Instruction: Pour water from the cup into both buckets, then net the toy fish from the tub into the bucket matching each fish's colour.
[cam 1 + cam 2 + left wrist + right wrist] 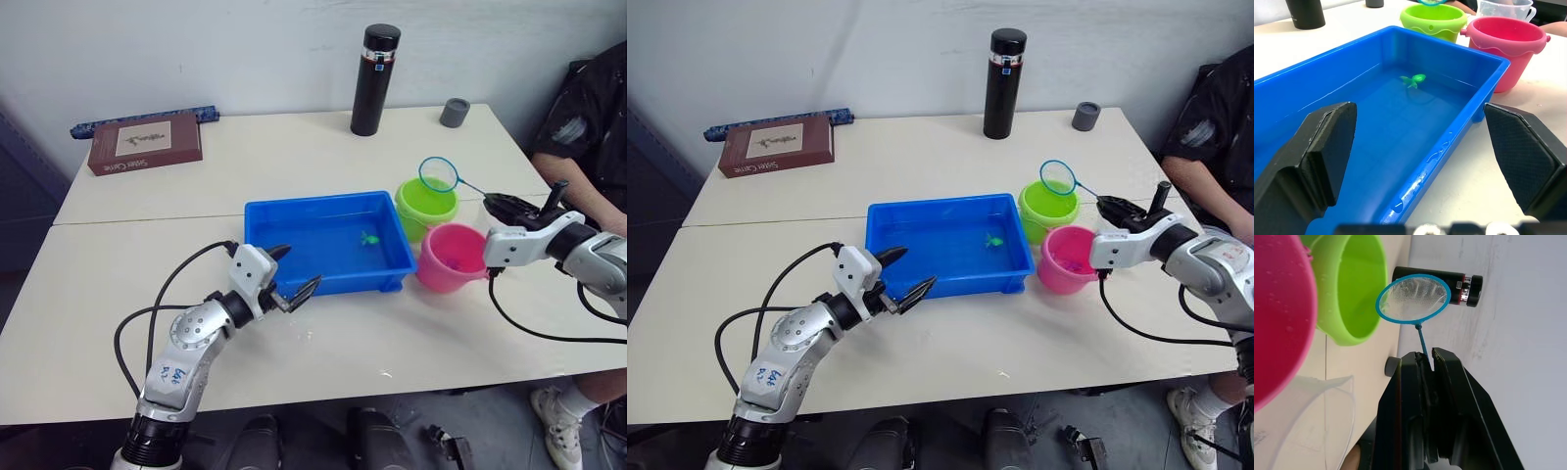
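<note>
The blue tub (333, 283) holds water and one green toy fish (369, 238). At its front left corner my left gripper (300, 266) is open and empty, fingers spread toward the tub wall. The green bucket (423, 211) and the pink bucket (449, 264) stand side by side at the tub's right end. My right gripper (495, 203) is shut on the thin handle of a small blue-rimmed net (439, 174), whose hoop hangs over the green bucket. The clear cup (1506, 9) stands just behind the pink bucket.
A tall black flask (374, 67) and a grey cap (455, 113) stand at the back of the table. A brown book (145, 143) lies at the back left. A person in dark clothing (588, 117) sits at the table's right side.
</note>
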Robot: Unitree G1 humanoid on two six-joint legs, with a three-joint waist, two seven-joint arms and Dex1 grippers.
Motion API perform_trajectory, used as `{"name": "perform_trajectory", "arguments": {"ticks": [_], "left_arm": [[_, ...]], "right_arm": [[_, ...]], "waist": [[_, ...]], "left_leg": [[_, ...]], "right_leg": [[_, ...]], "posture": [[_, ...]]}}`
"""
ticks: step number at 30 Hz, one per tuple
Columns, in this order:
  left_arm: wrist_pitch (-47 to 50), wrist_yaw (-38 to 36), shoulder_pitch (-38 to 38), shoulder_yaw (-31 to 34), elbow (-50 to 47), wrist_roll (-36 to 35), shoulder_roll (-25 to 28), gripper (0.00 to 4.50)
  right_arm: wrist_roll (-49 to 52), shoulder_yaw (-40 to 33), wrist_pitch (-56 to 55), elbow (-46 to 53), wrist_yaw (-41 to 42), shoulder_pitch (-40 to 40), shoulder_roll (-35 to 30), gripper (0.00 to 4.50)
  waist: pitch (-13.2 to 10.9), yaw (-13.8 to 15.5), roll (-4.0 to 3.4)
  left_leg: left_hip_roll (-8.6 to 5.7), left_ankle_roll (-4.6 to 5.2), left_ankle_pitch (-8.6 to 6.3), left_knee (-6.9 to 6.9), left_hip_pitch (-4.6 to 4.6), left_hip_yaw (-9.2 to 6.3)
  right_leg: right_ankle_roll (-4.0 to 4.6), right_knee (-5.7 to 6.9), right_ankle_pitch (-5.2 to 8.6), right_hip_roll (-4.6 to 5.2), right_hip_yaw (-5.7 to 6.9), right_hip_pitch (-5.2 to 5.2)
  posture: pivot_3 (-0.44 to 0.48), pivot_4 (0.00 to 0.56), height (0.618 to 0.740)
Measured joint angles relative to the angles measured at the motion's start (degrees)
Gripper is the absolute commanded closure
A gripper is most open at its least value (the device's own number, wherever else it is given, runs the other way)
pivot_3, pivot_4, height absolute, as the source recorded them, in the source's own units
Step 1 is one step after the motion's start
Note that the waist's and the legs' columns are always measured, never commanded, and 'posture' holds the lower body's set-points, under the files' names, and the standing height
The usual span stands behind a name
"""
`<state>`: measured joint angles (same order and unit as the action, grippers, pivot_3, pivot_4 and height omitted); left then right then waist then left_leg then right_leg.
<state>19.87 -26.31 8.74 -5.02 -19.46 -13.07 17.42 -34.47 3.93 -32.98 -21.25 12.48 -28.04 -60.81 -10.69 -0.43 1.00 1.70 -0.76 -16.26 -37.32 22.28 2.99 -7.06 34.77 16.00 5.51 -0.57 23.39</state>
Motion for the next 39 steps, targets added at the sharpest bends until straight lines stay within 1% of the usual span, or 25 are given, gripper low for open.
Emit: {"name": "perform_trajectory", "arguments": {"ticks": [2, 4, 6, 8, 10, 13, 15, 18, 21, 25, 27, 33, 37, 39], "left_arm": [[0.0, 0.0, 0.0, 0.0, 0.0, 0.0, 0.0, 0.05], [0.0, 0.0, 0.0, 0.0, 0.0, 0.0, 0.0, 0.05], [0.0, 0.0, 0.0, 0.0, 0.0, 0.0, 0.0, 0.05], [0.0, 0.0, -0.1, 0.0, 0.0, 0.0, 0.0, 0.05], [0.0, 0.0, -0.1, 0.0, 0.0, 0.0, 0.0, 0.05], [0.0, 0.1, -0.1, -0.1, 0.0, 0.0, -0.1, 0.05], [0.0, 0.1, -0.1, 0.0, 0.0, 0.0, -0.1, 0.05], [0.0, 0.3, -0.1, -0.1, -0.1, 0.0, -0.1, 0.05], [0.0, 0.4, -0.1, -0.1, -0.1, 0.0, -0.1, 0.05], [0.0, 0.5, -0.1, -0.1, -0.1, 0.0, -0.3, 0.05], [0.0, 0.5, -0.1, -0.2, -0.1, 0.0, -0.5, 0.05], [0.0, 0.5, -0.1, -0.5, -0.1, 0.0, -0.6, 0.05], [0.0, 0.5, 0.0, -0.5, 0.0, 0.0, -0.7, 0.05], [0.0, 0.5, 0.0, -0.5, 0.0, 0.0, -0.8, 0.05]], "right_arm": [[5.8, -1.9, 4.6, 1.0, 3.8, -0.1, 2.5, 4.50], [16.1, -4.5, 14.4, 5.5, 10.4, -0.6, 7.6, 4.50], [21.7, -5.1, 20.8, 9.7, 14.2, -0.7, 9.8, 4.50], [31.8, -7.0, 34.6, 18.5, 19.0, -0.7, 13.6, 4.50], [41.0, -7.4, 48.5, 27.8, 21.8, -0.6, 16.8, 4.50], [49.4, -7.4, 63.1, 36.9, 23.1, -0.1, 18.9, 4.50], [56.2, -8.8, 74.5, 42.3, 22.8, 0.1, 20.2, 4.50], [61.5, -10.0, 84.0, 46.9, 21.9, 1.0, 20.6, 4.50], [64.0, -11.2, 89.4, 48.6, 21.4, 4.4, 20.3, 4.50], [65.2, -11.3, 92.6, 50.2, 20.8, 9.2, 20.0, 4.50], [65.5, -11.3, 93.3, 50.8, 20.4, 10.0, 20.0, 4.50], [66.2, -11.3, 94.5, 50.9, 19.0, 10.3, 20.3, 4.50], [68.6, -11.8, 97.8, 50.1, 17.4, 8.9, 23.7, 4.50], [70.7, -13.2, 100.9, 49.9, 16.2, 7.8, 26.3, 4.50]], "waist": [[0.0, 0.0, 0.00], [0.0, -0.3, 0.00], [0.0, -0.4, 0.00], [0.0, -0.3, 0.00], [0.0, -0.3, 0.00], [0.0, 0.1, 0.00], [0.0, 0.4, 0.00], [0.0, 0.5, 0.00], [0.0, 0.5, 0.00], [0.0, 0.3, 0.00], [0.0, 0.1, 0.00], [0.0, 0.3, 0.00], [0.0, 0.3, 0.00], [0.0, 0.3, 0.00]], "left_leg": [[0.02, -0.01, 0.00, -0.01, -0.01, -0.01], [0.04, 0.00, 0.00, -0.01, -0.03, -0.01], [0.05, 0.00, 0.01, -0.01, -0.02, -0.05], [0.08, 0.00, 0.00, -0.02, -0.01, -0.09], [0.11, 0.01, 0.00, -0.01, 0.00, -0.21], [0.09, 0.04, -0.02, -0.01, 0.02, -0.42], [0.06, 0.07, -0.04, -0.02, 0.07, -0.62], [0.00, 0.11, -0.06, -0.01, 0.12, -0.69], [-0.03, 0.11, -0.06, 0.01, 0.13, -0.69], [-0.02, 0.11, -0.06, 0.01, 0.13, -0.66], [0.00, 0.11, -0.06, 0.00, 0.09, -0.65], [-0.01, 0.11, -0.05, -0.01, 0.11, -0.57], [0.00, 0.11, -0.05, 0.00, 0.11, -0.58], [0.01, 0.11, -0.05, 0.00, 0.11, -0.59]], "right_leg": [[-0.01, 0.00, 0.00, -0.02, 0.00, -0.03], [-0.03, 0.05, -0.02, -0.02, -0.01, -0.04], [-0.03, 0.07, -0.02, -0.03, 0.02, -0.04], [-0.03, 0.09, -0.02, -0.02, 0.04, -0.04], [-0.03, 0.11, -0.02, 0.00, 0.05, -0.03], [-0.02, 0.10, -0.01, 0.07, 0.06, -0.03], [-0.01, 0.05, -0.01, 0.15, 0.10, -0.03], [0.00, -0.02, 0.00, 0.19, 0.13, -0.03], [0.00, -0.05, 0.00, 0.18, 0.14, -0.02], [0.01, -0.02, 0.00, 0.09, 0.15, 0.00], [0.01, 0.02, 0.00, 0.05, 0.11, 0.00], [0.01, 0.00, 0.01, 0.02, 0.14, 0.00], [0.01, 0.02, 0.01, 0.02, 0.14, 0.00], [0.01, 0.02, 0.01, 0.02, 0.15, 0.00]], "posture": [[0.000, 0.150, 0.740], [0.000, 0.150, 0.740], [0.000, 0.150, 0.740], [0.000, 0.150, 0.740], [0.000, 0.150, 0.740], [0.000, 0.150, 0.740], [0.000, 0.150, 0.740], [0.000, 0.150, 0.740], [0.000, 0.150, 0.740], [0.000, 0.150, 0.740], [0.000, 0.150, 0.740], [0.000, 0.150, 0.740], [0.000, 0.150, 0.740], [0.000, 0.150, 0.740]]}}
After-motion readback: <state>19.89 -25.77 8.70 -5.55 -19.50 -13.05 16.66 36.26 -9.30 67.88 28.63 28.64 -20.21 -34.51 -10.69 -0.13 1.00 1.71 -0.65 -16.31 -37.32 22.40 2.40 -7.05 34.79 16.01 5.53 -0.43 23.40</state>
